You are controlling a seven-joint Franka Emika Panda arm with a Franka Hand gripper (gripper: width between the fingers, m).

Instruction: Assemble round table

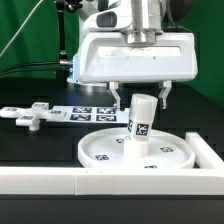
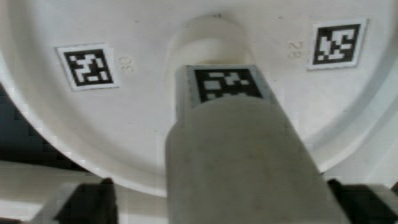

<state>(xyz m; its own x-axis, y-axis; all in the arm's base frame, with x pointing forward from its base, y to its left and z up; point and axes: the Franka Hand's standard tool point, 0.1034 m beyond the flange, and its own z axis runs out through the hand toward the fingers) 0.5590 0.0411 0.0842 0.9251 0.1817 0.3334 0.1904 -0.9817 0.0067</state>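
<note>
The white round disc lies rim up on the black table, with tags on its inner face. The short white post stands on the disc's middle, leaning slightly, with a tag on its side; in the wrist view the post runs up the middle of the picture. My gripper is straight above, its fingers on either side of the post's upper end. In the wrist view my gripper is open: a gap shows between one finger and the post, and the other finger is close to it. The flat cross-shaped piece lies on the exterior view's left.
The marker board lies flat behind the disc. A long white rail runs along the front and turns up the exterior view's right side, close to the disc's rim. A green backdrop stands behind.
</note>
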